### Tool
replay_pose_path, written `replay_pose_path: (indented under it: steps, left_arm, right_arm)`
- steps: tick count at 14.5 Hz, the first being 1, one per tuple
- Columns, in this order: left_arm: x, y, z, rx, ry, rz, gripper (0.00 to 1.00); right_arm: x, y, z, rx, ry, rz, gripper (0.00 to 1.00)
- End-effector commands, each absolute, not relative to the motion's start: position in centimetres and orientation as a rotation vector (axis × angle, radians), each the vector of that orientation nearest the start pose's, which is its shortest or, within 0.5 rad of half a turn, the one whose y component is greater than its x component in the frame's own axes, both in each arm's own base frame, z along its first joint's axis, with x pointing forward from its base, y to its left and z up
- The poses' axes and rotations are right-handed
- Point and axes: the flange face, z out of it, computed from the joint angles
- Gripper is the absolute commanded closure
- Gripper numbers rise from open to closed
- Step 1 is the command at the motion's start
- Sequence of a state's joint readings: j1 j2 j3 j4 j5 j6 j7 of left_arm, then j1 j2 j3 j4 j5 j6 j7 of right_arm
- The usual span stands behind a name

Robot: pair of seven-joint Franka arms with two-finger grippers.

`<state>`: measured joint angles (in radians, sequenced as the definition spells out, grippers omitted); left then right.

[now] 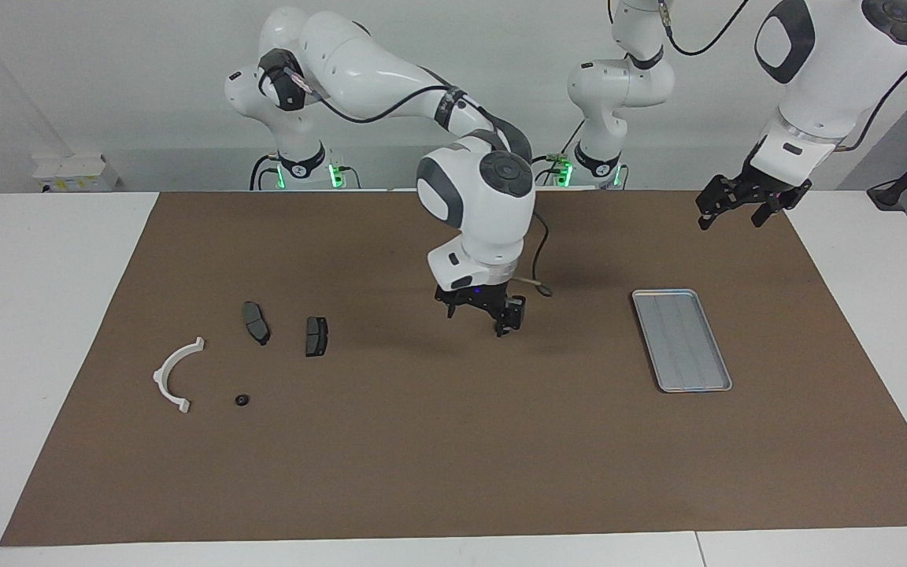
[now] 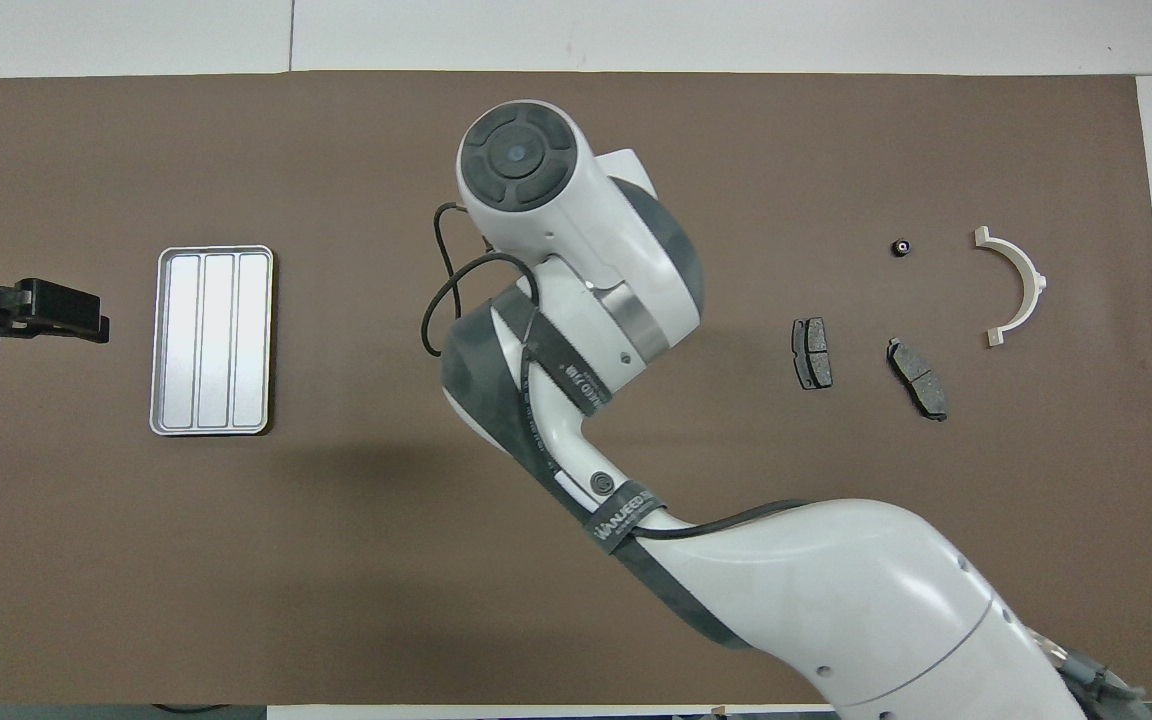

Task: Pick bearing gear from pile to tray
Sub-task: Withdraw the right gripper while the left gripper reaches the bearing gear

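About halfway along the left arm's end of the desk, the left gripper (image 1: 734, 213) hangs in the air over the brown mat (image 1: 453, 472). Its fingers are spread with nothing between them. This arm is moving slowly.

The right gripper (image 1: 483, 312) hovers low over the middle of the mat, between the pile and the tray (image 1: 682, 340). The right arm stretches in from its base at the robots' edge, and in the overhead view its wrist covers the tool. The tool is open and bare. Its place suggests a trip between pile and tray, though the direction is a guess.

The tray lies flat toward the left arm's end, its long sides running away from the robots, and no part shows in it.

Toward the right arm's end, the pile is spread thin, so each piece can be taken alone. Two brake pads (image 1: 256, 321) (image 1: 316, 336) lie side by side but apart. Farther out comes the white bracket (image 1: 164, 368), and just beside its farther tip lies a small black ring (image 1: 242, 400), probably the bearing gear to be moved.
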<state>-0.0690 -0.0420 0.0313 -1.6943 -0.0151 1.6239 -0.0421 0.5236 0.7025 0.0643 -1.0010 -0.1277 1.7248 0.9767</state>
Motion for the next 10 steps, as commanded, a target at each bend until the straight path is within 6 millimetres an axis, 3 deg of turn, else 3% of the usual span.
replay_pose_path:
  steps: [1,3,6,8,10]
  left_arm:
    - [53.6,-5.5,59.3,-3.143,-0.249,0.001,0.0]
    - [53.0,-10.8,57.4,-3.142,-0.352,-0.015,0.0]
    - [52.7,-16.4,54.2,-3.128,-0.435,0.004,0.0]
    - [53.3,-20.9,50.7,-3.108,-0.523,0.012,0.0]
    - [53.7,-23.8,47.2,-3.101,-0.586,0.0,0.0]
  right_arm:
    - [66.0,34.1,47.2,-3.134,0.43,-0.107,0.0]
    - [67.7,29.5,48.8,-3.13,0.313,-0.109,0.0]
    - [70.0,22.3,48.8,-3.153,0.121,-0.071,0.0]
    - [71.2,17.6,48.6,-3.162,0.017,-0.042,0.0]
    - [72.1,13.5,48.3,-3.16,-0.065,-0.028,0.0]
